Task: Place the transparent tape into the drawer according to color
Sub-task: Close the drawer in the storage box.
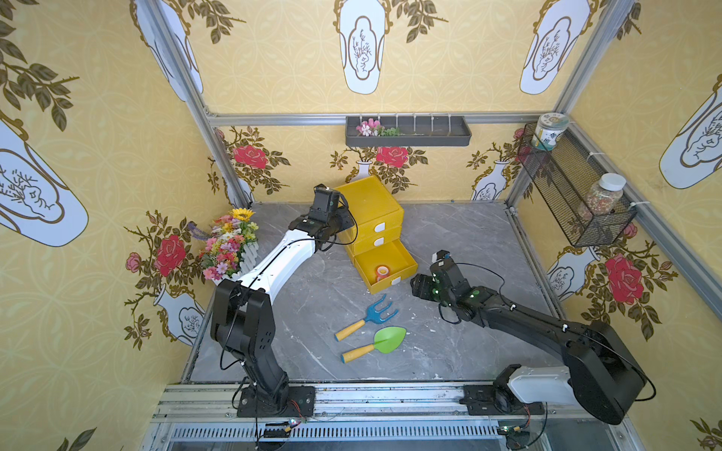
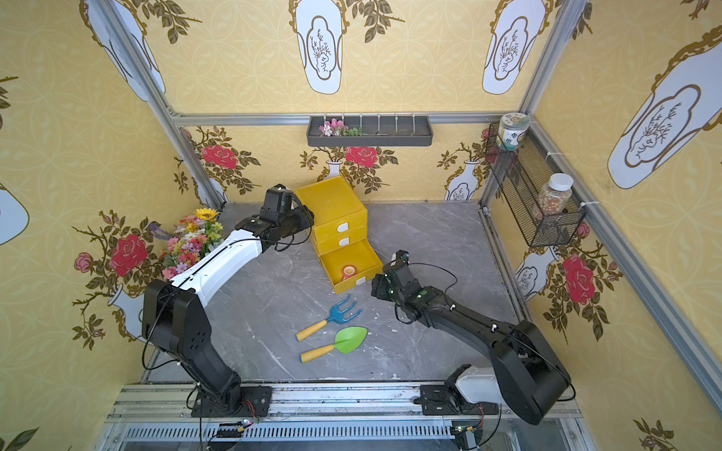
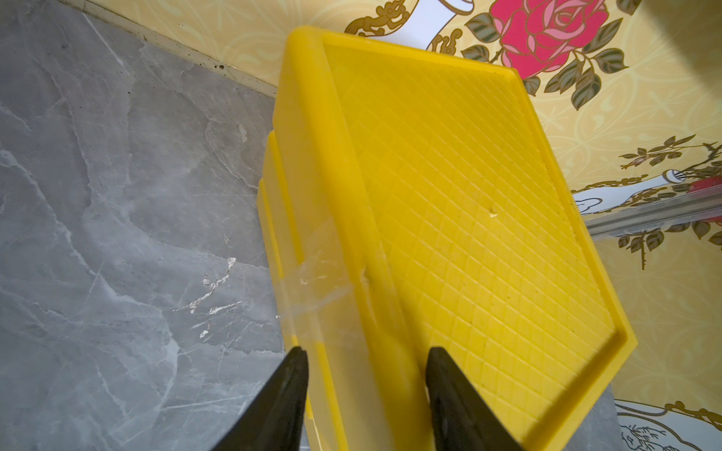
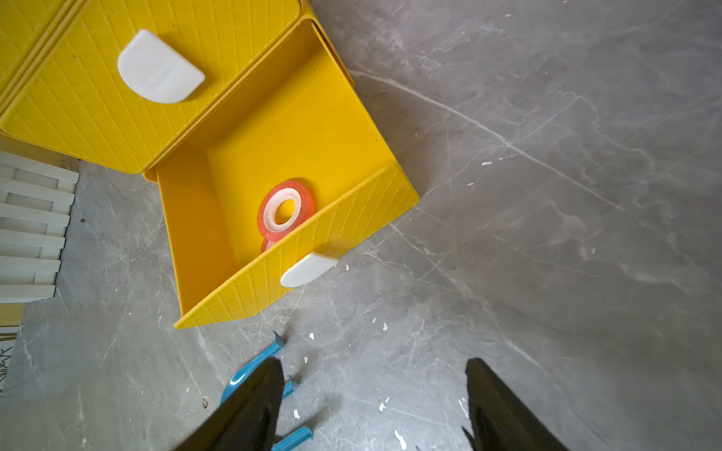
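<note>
Grey surface (image 1: 469, 254): red tape (image 4: 268, 214) lay in open bottom drawer (image 4: 289, 129). Left gripper (image 3: 363, 359) straddled cabinet (image 3: 469, 195) rim, grip unclear; right gripper (image 4: 375, 367) wide, empty. Next, likely push drawer shut.

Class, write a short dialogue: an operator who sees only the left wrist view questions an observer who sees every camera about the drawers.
Operator: I see only the cabinet top. Is any drawer open?
Observer: Yes, the bottom drawer stands pulled out; the upper drawers are shut.
Operator: Is anything inside it?
Observer: Yes, red tape lies near its front wall.
</note>
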`<control>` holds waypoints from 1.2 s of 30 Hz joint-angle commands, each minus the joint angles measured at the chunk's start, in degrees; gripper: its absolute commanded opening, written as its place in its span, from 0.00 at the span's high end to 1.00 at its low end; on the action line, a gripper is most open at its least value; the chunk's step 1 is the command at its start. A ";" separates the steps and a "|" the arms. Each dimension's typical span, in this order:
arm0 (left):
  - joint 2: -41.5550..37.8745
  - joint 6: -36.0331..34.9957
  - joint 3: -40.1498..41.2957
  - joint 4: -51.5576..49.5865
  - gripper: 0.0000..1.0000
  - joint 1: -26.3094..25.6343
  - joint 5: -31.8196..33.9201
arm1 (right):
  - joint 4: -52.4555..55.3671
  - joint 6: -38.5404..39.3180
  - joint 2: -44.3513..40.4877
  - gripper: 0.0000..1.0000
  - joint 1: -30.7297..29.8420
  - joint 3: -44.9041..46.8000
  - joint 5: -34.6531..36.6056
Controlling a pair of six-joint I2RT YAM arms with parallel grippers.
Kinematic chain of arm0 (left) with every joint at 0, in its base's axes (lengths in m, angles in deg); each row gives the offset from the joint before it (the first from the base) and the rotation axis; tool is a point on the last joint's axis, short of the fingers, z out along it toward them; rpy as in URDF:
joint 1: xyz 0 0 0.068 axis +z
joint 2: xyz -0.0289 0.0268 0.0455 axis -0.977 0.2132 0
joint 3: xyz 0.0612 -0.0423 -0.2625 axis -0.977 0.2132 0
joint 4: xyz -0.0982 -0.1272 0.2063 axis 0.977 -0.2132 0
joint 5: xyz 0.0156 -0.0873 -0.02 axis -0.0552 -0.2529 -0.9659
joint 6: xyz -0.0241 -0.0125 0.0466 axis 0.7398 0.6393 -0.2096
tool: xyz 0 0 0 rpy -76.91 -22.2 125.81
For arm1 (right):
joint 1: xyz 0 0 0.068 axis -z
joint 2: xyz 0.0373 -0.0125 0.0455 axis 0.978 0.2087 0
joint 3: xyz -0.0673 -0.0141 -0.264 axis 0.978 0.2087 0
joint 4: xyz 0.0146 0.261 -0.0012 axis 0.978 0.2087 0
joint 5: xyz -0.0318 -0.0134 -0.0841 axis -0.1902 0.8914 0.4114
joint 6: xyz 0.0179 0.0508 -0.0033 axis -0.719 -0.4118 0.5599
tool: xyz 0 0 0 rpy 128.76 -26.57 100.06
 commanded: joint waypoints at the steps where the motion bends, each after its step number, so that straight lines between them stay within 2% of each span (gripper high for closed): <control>1: 0.67 -1.28 0.86 -0.47 0.47 0.15 -0.05 | -5.85 0.72 3.90 0.25 -0.07 -1.73 -1.45; 11: 0.93 -1.40 2.02 0.15 0.47 0.20 -0.65 | -12.30 1.36 18.18 0.29 0.05 -8.63 -3.22; 20: 1.10 -1.75 2.38 0.26 0.48 0.20 -0.75 | -18.59 0.73 24.01 0.30 0.20 -11.65 -3.65; 24: 1.32 -1.68 2.49 0.32 0.48 0.20 -0.79 | -21.01 0.68 26.25 0.34 0.29 -12.10 -4.37; 29: 1.59 -1.74 2.68 0.32 0.49 0.20 -1.18 | -29.73 0.35 28.62 0.42 0.46 -10.68 -5.27; 36: 1.89 -1.72 2.85 0.23 0.50 0.20 -1.28 | -37.32 -0.02 32.98 0.44 0.73 -11.98 -6.12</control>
